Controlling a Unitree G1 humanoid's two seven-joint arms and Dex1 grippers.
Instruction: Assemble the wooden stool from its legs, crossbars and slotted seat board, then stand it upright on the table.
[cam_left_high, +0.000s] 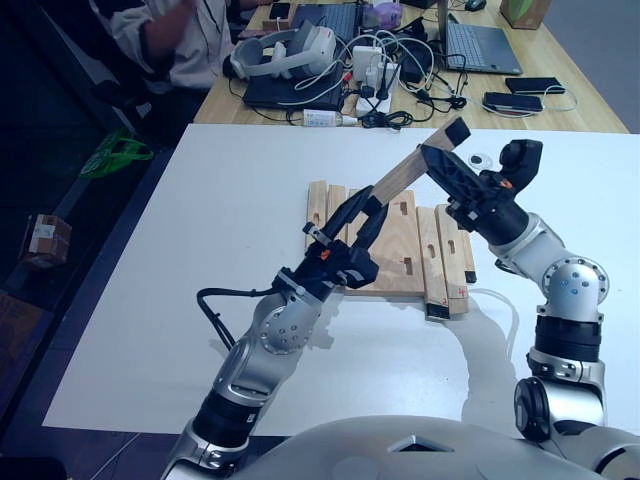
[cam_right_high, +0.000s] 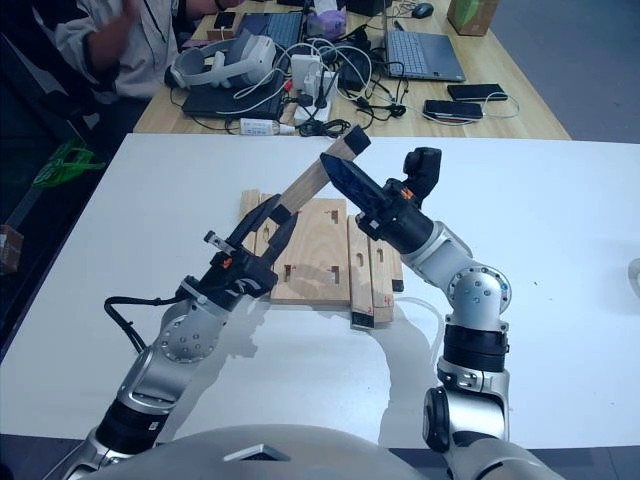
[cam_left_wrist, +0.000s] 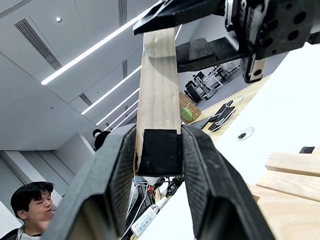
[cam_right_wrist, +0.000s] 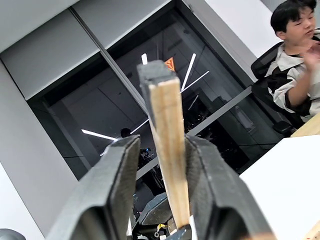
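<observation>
A wooden leg (cam_left_high: 405, 178) with black end caps slants up over the slotted seat board (cam_left_high: 398, 262), which lies flat on the white table (cam_left_high: 220, 200). My left gripper (cam_left_high: 362, 212) is shut on the leg's lower end, and its fingers (cam_left_wrist: 120, 165) clamp the black cap. At the upper end, my right gripper (cam_left_high: 437, 160) is shut on the same leg (cam_right_wrist: 170, 150), one finger on each side. More wooden bars lie along the board's left edge (cam_left_high: 320, 205) and its right edge (cam_left_high: 445, 270).
A wooden desk (cam_left_high: 560, 110) behind the table carries laptops, a headset (cam_left_high: 280, 55), cables and phones. A small round part (cam_left_high: 481, 158) lies on the table beyond my right gripper. A thin white tube (cam_left_high: 500, 300) curls beside the right arm. The table's left and front are bare.
</observation>
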